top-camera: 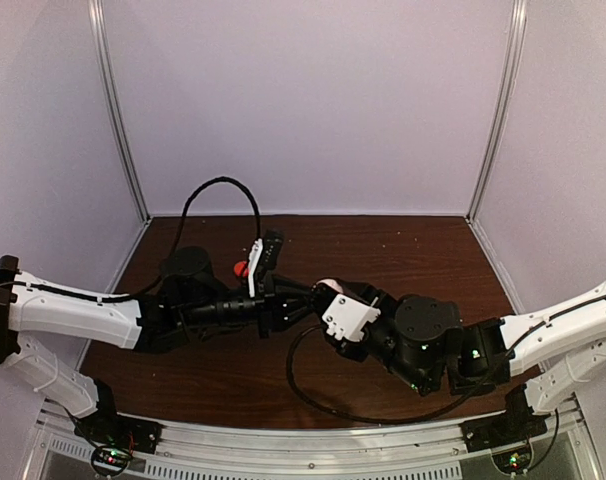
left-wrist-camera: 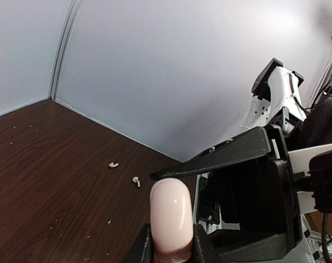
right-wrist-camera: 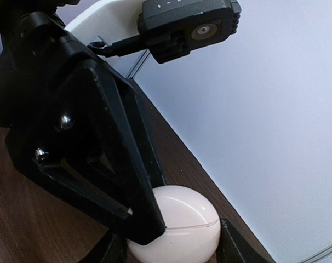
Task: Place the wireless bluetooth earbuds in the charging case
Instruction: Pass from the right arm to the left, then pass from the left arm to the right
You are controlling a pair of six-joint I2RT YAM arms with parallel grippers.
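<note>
A white rounded charging case (left-wrist-camera: 170, 215) is held closed above the brown table, where both arms meet (top-camera: 326, 288). My left gripper (left-wrist-camera: 171, 244) is shut on its lower part. My right gripper (right-wrist-camera: 174, 249) has a finger on each side of the same case (right-wrist-camera: 179, 224), and one right finger (left-wrist-camera: 226, 153) touches the case's top. Two tiny white earbuds (left-wrist-camera: 113, 164) (left-wrist-camera: 136, 181) lie on the table beyond the case. They do not show in the top view.
A red-orange item (top-camera: 241, 268) sits on the table behind the left wrist, partly hidden. A black cable (top-camera: 223, 190) loops over the left arm and another (top-camera: 313, 385) lies under the right arm. White walls close the table (top-camera: 413, 250) at the back and sides.
</note>
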